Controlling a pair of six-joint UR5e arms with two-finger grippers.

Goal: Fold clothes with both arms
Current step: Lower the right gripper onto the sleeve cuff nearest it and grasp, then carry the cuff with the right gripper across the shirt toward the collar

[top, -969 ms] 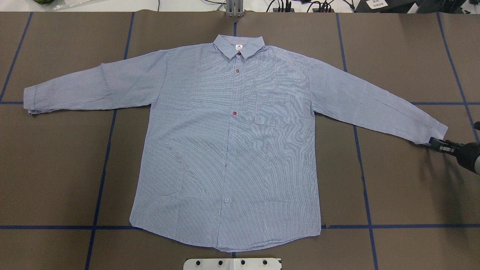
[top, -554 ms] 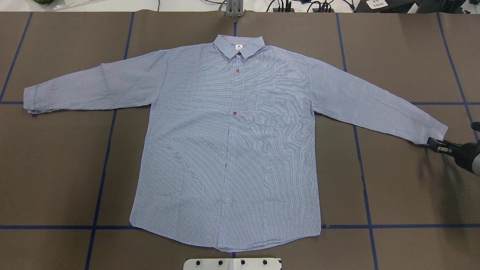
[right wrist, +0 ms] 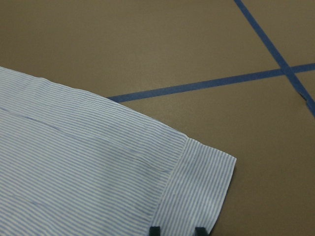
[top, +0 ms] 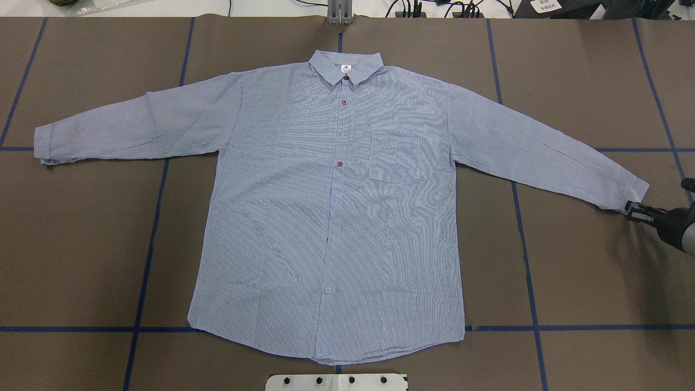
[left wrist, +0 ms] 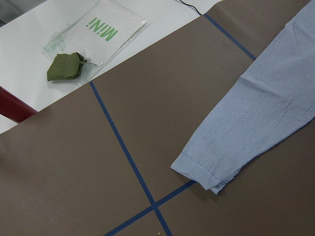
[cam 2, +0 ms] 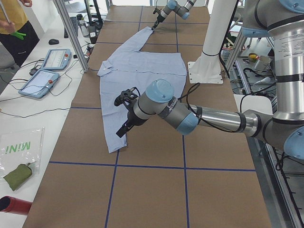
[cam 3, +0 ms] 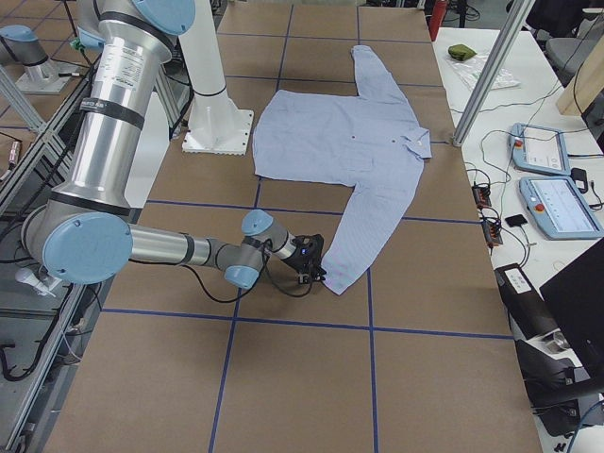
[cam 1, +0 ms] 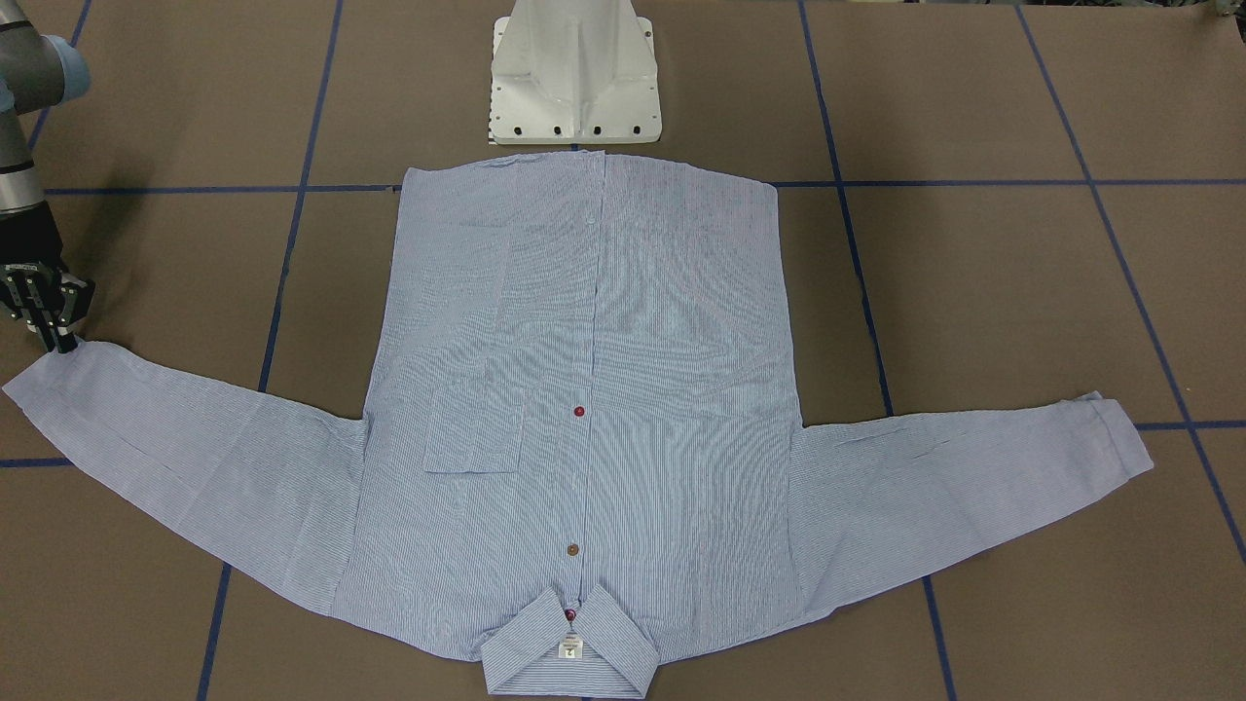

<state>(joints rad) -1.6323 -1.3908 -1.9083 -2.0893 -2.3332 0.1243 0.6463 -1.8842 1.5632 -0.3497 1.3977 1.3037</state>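
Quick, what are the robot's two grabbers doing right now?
Left gripper: cannot be told; it shows only from the side camera.
Right gripper: open a little, fingertips apart over the shirt cuff.

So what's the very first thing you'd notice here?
A big light blue striped shirt lies spread flat in the middle of the brown table, both sleeves stretched out wide. The right claw sits at the end of one sleeve, touching its cuff, with its fingers apart.

Right end effector (right wrist: 177,231) in view at the sleeve's cuff.
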